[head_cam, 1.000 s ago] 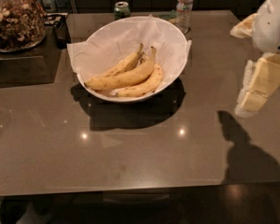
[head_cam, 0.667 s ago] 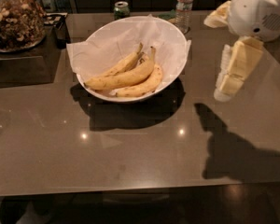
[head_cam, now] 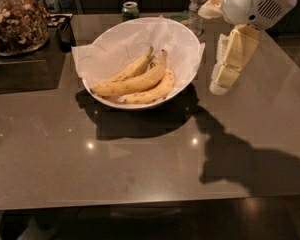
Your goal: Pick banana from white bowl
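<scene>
— The pincer [head_cam: 219, 87], where is it?
— Up in the air on the right, just beside the white bowl [head_cam: 186, 85] and outside its rim. It points down at the desk [head_cam: 140, 159], with its tip about level with the bowl's side and apart from the desk top. It is cream-coloured and hangs from a white rounded wrist at the top right corner.
— Wide or narrow?
— Wide open. It carries nothing.
— And the banana [head_cam: 132, 83]?
— It is lying in the white bowl on crinkled white paper [head_cam: 121, 43] that sticks out past the rim. It is the longest of three and lies in the middle, running from lower left to upper right, with its stem pointing up at the right end. It has small brown speckles.
— The other two?
— A shorter banana [head_cam: 131, 68] lies behind it, touching it, and a plump banana [head_cam: 152, 92] lies in front, also touching it.
— What else is on the desk?
— A glass jar of nuts [head_cam: 12, 21] stands at the far left on a dark raised block. A green can [head_cam: 130, 9] stands behind the bowl. A water bottle [head_cam: 196, 4] stands behind the bowl's right side. The arm casts a dark shadow [head_cam: 245, 159] over the desk's right part.
</scene>
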### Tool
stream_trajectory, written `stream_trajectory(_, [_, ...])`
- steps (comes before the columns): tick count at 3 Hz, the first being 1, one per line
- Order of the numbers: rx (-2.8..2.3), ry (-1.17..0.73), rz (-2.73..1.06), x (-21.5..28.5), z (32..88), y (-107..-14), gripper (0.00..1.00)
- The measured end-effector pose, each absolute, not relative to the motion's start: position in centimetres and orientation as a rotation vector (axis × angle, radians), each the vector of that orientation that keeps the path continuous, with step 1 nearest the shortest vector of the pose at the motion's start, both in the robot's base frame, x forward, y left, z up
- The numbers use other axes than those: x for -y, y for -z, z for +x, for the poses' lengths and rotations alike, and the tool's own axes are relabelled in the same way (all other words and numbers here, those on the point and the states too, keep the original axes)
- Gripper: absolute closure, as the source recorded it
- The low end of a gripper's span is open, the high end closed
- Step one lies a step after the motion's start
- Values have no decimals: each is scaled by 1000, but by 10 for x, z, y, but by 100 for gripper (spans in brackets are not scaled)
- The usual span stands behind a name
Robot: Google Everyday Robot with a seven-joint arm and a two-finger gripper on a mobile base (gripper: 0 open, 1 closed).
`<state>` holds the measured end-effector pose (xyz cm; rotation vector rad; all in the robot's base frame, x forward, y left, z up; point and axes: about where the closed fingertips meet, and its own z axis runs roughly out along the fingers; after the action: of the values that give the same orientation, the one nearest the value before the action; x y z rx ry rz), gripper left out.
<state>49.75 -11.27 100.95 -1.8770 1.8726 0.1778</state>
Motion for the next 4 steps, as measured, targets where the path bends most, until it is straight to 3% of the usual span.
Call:
stream_trajectory(2, [-1855,-297,-1851,100,511,-991,0])
stream_trajectory(3, [-1855,-297,-1850,100,511,-991,19])
stream_trajectory(4, [-1851,-316,-1843,97,512,-987,22])
